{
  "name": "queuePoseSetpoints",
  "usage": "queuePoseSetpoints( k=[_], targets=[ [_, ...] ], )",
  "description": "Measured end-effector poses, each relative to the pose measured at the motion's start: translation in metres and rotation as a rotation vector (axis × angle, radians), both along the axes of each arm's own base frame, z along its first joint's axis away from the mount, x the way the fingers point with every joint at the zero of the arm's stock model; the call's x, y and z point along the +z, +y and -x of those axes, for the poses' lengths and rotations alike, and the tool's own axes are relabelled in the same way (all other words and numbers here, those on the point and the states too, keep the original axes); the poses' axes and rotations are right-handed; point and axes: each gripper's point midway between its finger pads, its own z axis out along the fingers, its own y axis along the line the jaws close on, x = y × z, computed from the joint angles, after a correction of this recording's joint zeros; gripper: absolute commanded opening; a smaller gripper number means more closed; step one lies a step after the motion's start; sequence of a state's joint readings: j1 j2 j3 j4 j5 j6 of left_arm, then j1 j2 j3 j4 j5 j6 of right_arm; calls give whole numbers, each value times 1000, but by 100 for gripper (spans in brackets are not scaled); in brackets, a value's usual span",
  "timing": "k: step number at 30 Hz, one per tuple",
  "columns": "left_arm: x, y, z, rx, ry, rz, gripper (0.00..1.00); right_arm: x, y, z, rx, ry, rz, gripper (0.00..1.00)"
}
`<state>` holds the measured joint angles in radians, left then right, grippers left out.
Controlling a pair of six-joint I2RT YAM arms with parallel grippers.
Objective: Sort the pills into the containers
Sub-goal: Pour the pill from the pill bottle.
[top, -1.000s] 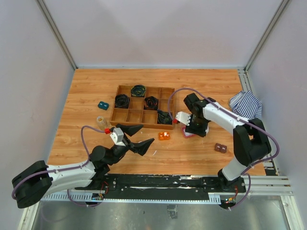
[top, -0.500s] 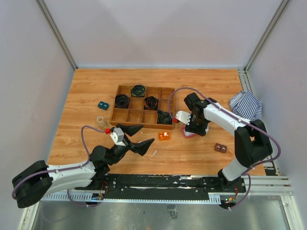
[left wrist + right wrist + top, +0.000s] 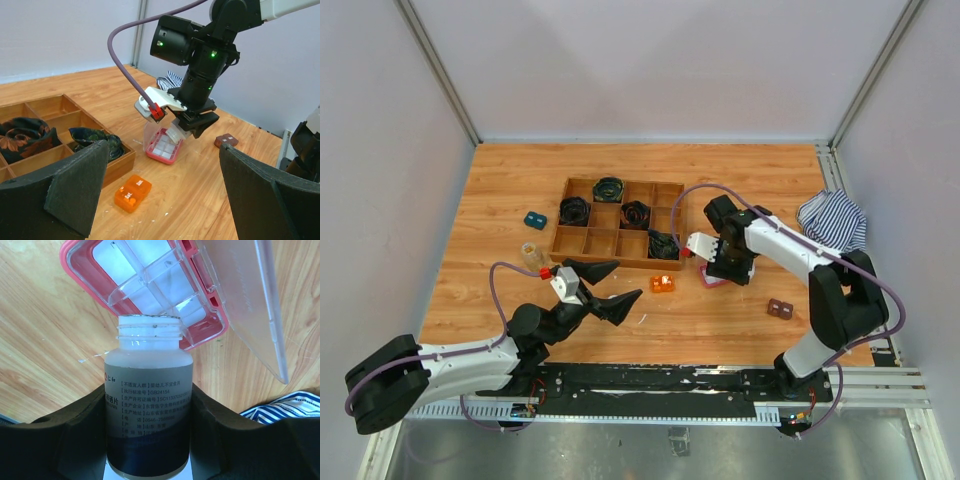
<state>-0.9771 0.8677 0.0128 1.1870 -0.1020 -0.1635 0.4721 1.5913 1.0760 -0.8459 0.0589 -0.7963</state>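
Observation:
My right gripper [image 3: 149,405] is shut on a small bottle [image 3: 149,360] with a dark printed label and no cap. The bottle's open mouth points at the flat pink box [image 3: 125,285], whose clear lid [image 3: 245,300] stands open. From above, that gripper [image 3: 725,262] hangs over the pink box [image 3: 713,278] just right of the wooden tray. My left gripper [image 3: 605,290] stands open and empty well above the table, facing the pink box [image 3: 162,147]. A small clear vial [image 3: 531,254] stands left of it. I cannot make out any pills.
A wooden compartment tray [image 3: 582,241] with dark patterned cloth bundles sits at the table's middle. An orange block [image 3: 662,283] lies between the grippers, a brown block [image 3: 780,309] at right, a small blue piece [image 3: 535,219] at left, and a striped cloth [image 3: 832,220] by the right edge.

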Motion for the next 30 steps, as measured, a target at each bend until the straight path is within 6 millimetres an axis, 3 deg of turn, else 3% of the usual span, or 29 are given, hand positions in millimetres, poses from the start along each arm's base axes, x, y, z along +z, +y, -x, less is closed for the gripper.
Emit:
queuePoseSetpoints(
  k=[30],
  targets=[
    [-3,-1,1,-7,2,-12,99,2,1,4,-11,0,-15,0]
  ],
)
